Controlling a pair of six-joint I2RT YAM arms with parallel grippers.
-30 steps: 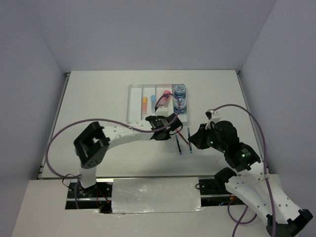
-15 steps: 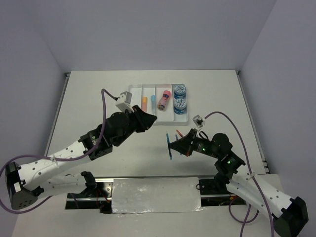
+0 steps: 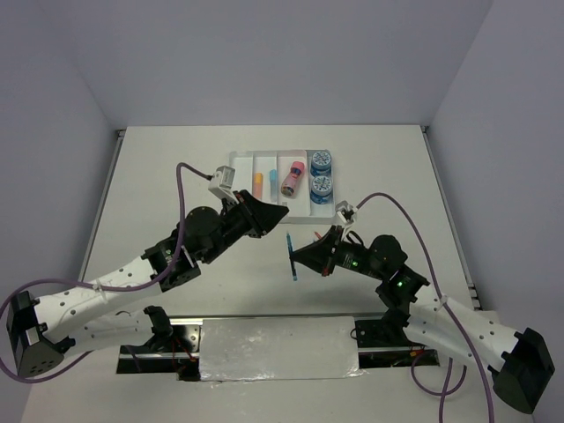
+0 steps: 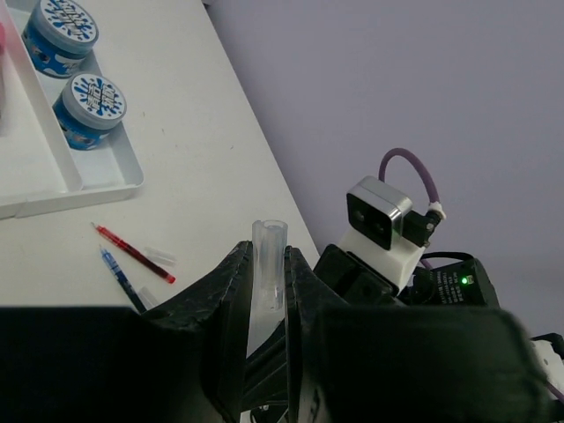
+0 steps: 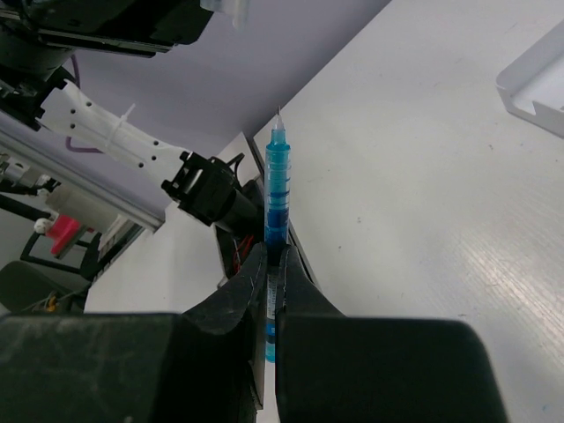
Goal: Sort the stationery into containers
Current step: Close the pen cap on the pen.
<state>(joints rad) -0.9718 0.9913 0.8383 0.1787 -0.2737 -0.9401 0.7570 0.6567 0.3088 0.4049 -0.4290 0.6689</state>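
My left gripper (image 3: 280,212) is shut on a clear pen cap (image 4: 267,264) and holds it above the table, just in front of the clear tray (image 3: 240,181). My right gripper (image 3: 296,256) is shut on a blue pen (image 3: 290,256), held up off the table with its tip pointing out past the fingers (image 5: 277,189). The tray holds two blue tubs (image 3: 321,174), a pink cylinder (image 3: 293,178), an orange eraser (image 3: 258,183) and a light-blue eraser (image 3: 273,174). A red pen (image 4: 132,253) and another blue pen (image 4: 117,273) lie on the table near the tray.
A small clear cap (image 4: 159,256) lies beside the red pen. The two grippers face each other closely in front of the tray's near edge (image 4: 97,183). A tray corner (image 5: 533,88) shows in the right wrist view.
My left gripper has pulled back from the pens with the clear cap. My right gripper has lifted the blue pen and carried it left toward the left gripper.
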